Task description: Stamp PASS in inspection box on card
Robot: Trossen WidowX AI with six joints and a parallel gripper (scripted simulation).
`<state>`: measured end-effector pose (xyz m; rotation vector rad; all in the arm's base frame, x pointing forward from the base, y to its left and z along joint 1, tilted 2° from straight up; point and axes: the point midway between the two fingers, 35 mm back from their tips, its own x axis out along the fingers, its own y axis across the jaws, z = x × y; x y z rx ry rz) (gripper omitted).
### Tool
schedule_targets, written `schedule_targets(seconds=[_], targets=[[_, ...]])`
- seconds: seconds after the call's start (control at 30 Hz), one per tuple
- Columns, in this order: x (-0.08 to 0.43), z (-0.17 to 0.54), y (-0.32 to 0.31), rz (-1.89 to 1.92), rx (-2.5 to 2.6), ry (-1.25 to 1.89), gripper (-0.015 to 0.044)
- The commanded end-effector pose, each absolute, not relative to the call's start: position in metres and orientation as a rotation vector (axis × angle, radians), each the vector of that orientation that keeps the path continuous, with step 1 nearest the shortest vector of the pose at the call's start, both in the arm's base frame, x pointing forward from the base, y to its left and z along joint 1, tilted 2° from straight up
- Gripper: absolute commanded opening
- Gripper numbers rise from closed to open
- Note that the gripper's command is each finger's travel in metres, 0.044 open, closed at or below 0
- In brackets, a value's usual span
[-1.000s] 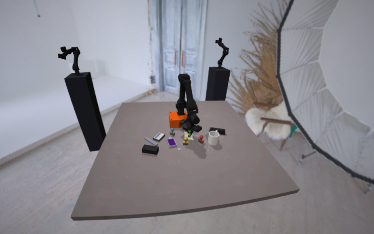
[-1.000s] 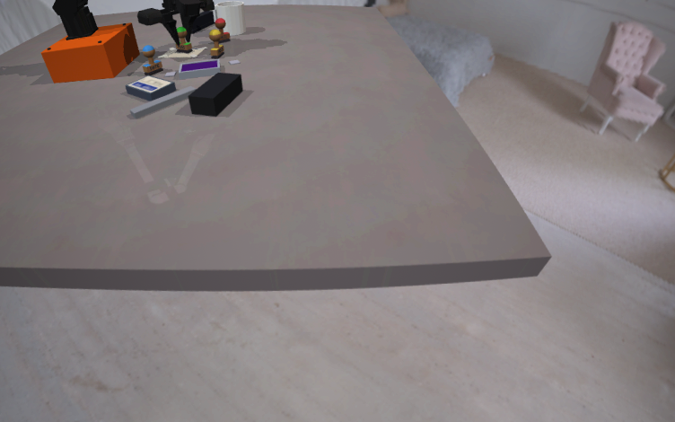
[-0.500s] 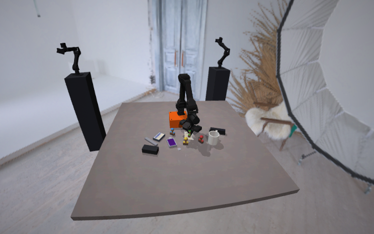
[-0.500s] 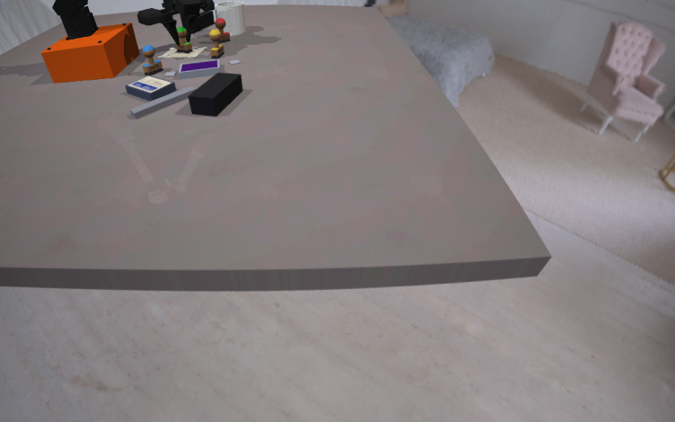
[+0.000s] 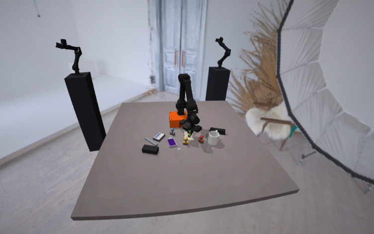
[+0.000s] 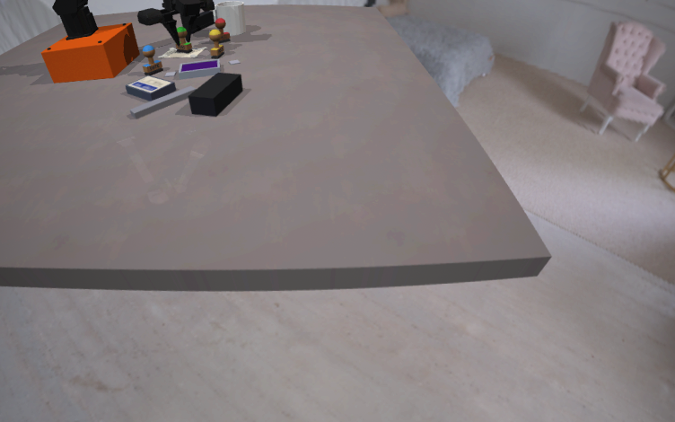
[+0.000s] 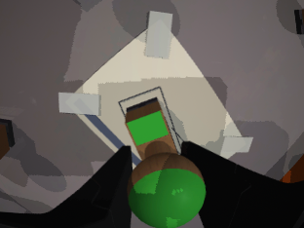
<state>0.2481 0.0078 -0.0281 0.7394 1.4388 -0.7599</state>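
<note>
The green-topped stamp [image 5: 189, 134] [image 6: 182, 38] [image 7: 146, 129] is upright in my gripper [image 5: 190, 131] [image 6: 183, 40] [image 7: 156, 151], which is shut on its handle. The stamp is low over the card [image 5: 191, 138] [image 6: 170, 52] [image 7: 190, 63]. In the wrist view its base lies within the drawn box outline [image 7: 139, 95], running along it. The base hides much of the box, and its underside is hidden. I cannot tell whether it touches the card. The purple ink pad [image 5: 171, 142] [image 6: 199, 65] lies open beside the card.
Blue [image 5: 172, 131] [image 6: 148, 51], yellow [image 5: 185, 141] [image 6: 215, 39] and red [image 5: 201, 139] [image 6: 220, 25] stamps stand around the card. A white mug [image 5: 213, 138] [image 6: 232, 19] is beyond the red one. A dark-edged case [image 5: 158, 136], grey bar [image 6: 162, 102] and black block [image 5: 150, 149] lie past the pad.
</note>
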Motion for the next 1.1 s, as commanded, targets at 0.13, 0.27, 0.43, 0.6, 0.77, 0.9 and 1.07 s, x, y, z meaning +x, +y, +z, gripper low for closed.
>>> schedule_targets(seconds=[0.13, 0.27, 0.43, 0.6, 0.77, 0.9, 1.07], targets=[[0.2489, -0.0281, 0.0072, -0.763, 0.739, 1.433, 0.0000], [0.2489, -0.0281, 0.0072, -0.763, 0.739, 1.433, 0.0000], [0.2489, -0.0278, 0.0072, -0.763, 0.739, 1.433, 0.0000], [0.2490, -0.0255, 0.0073, -0.763, 0.739, 1.433, 0.0000], [0.2491, -0.0231, 0.0073, -0.762, 0.739, 1.433, 0.0000], [0.2491, -0.0211, 0.0074, -0.762, 0.739, 1.433, 0.0000], [0.2491, -0.0190, 0.0074, -0.762, 0.739, 1.433, 0.0000]])
